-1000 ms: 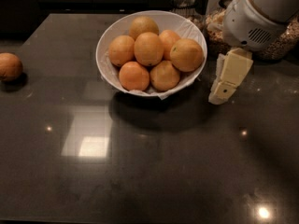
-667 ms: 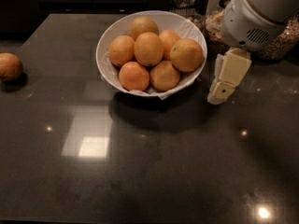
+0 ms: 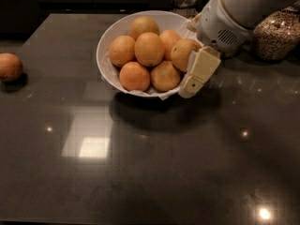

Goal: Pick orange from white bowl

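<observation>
Moved in from the right, the gripper (image 3: 191,86) now sits at the 3 o'clock rim of the white bowl (image 3: 104,46); it is fully open. Clear the rim, then descend on the nearest orange (image 3: 183,53).

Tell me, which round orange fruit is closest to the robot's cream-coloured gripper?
The orange at the right rim of the wide white bowl, directly beside the gripper; the others lie further left.

The white bowl (image 3: 104,62) holds bright orange oranges (image 3: 149,48), and a duller lone orange (image 3: 9,67) lies on the glossy dark grey countertop (image 3: 140,172). The cream-beige gripper (image 3: 190,88) hangs at the bowl's right rim, below the white arm housing (image 3: 234,13). The jar (image 3: 276,34) shows speckled brown grains.
</observation>
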{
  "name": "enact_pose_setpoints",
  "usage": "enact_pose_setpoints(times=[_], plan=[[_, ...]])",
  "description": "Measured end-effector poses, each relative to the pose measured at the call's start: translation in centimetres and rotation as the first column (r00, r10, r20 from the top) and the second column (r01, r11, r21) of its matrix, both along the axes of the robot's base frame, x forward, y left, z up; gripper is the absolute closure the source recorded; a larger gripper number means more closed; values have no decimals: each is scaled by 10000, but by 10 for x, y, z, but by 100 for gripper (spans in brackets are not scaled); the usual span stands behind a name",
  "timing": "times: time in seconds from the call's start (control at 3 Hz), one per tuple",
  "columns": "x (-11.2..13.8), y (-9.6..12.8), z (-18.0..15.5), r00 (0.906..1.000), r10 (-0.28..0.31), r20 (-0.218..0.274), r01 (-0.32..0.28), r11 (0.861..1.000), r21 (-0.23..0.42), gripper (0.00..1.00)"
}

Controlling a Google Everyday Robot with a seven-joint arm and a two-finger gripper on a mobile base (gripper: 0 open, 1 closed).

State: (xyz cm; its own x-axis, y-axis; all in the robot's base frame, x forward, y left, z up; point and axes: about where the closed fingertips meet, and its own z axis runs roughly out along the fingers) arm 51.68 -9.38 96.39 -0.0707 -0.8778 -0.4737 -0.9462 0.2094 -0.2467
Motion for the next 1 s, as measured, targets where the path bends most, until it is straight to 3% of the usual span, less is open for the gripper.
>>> enact_pose_setpoints(times=[0.33, 1.0], plan=[[15, 29, -1, 9987, -314, -400, 345, 9963, 792, 0], [18, 42, 4, 9993, -319, -205, 340, 9928, 1150, 0]])
